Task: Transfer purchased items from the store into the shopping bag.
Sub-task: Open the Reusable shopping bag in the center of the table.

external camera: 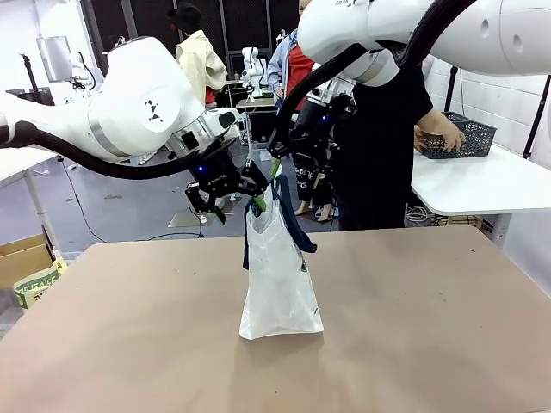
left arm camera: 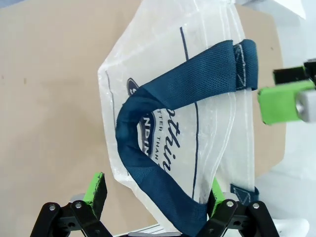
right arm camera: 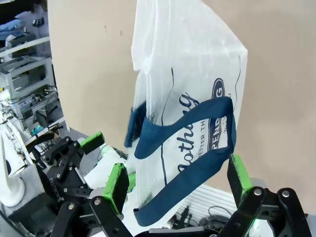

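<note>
1. Near the middle of the brown table (external camera: 430,327), well clear of every edge, the shopping bag (external camera: 280,288) stands upright, with its mouth up at the level of the two grippers.
2. The left gripper (left arm camera: 155,187) comes at the bag from the table's left side. Its jaws are spread wide, and one navy handle (left arm camera: 168,91) loops down between the green pads (left arm camera: 97,186) without being pinched.
3. The right gripper (right arm camera: 177,180) meets the bag from the opposite side, jaws likewise apart. The other navy handle (right arm camera: 197,126) hangs in the gap, and neither pad is seen pressing on the strap.
4. The deciding relation is that each gripper has the bag straight ahead of its fingers, with a printed broad face turned toward it. The mouth's long axis therefore appears to run from the table's near edge toward its far edge, between the two arms. Both grippers sit just beside the rim, neither clearly nearer.
5. Judged from this, the step in hand is taking hold of the handles to pull the mouth open. Each arm next needs to close on its strap, and a slack strap could slip off a pad.
6. Beyond the far edge, a person's hand (external camera: 441,129) rests at a dark mesh basket (external camera: 472,138) on a white side table (external camera: 482,185). The purchased items cannot be made out there, and whether any lie inside the bag cannot be told.
</note>
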You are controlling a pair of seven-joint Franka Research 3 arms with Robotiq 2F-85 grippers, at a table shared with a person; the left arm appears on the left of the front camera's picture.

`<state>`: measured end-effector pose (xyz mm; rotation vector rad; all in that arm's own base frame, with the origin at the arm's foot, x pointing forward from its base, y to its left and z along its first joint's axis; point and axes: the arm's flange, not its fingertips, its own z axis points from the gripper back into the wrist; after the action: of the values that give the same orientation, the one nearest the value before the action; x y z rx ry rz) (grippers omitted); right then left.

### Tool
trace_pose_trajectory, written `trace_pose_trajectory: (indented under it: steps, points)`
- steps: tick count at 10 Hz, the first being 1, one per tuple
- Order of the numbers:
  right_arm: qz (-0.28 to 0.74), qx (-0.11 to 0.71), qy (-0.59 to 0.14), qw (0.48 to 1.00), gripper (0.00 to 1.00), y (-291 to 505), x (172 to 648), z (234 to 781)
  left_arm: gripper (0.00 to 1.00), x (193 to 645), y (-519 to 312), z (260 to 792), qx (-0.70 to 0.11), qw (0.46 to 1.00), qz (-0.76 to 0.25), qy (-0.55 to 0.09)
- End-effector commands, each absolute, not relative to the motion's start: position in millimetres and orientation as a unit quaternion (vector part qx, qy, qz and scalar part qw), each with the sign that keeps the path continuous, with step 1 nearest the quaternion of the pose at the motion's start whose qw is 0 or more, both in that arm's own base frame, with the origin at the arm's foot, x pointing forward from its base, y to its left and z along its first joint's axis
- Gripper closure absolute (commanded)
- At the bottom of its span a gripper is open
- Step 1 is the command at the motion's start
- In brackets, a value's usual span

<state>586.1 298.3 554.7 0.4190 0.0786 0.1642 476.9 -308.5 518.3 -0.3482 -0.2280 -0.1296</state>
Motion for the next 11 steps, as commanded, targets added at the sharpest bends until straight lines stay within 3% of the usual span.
trace_pose_trajectory:
  steps: [1,7,11]
  points:
    - [0.082,0.201,0.046,0.975,0.0,294,574,539,0.0,478,-312,520,-0.156,0.981,-0.046,-0.11]
    - [0.074,0.178,0.077,0.978,0.0,295,576,517,0.0,475,-310,522,-0.159,0.979,-0.049,-0.116]
    - [0.079,0.173,0.013,0.982,0.0,296,570,552,0.0,474,-311,523,-0.16,0.979,-0.058,-0.113]
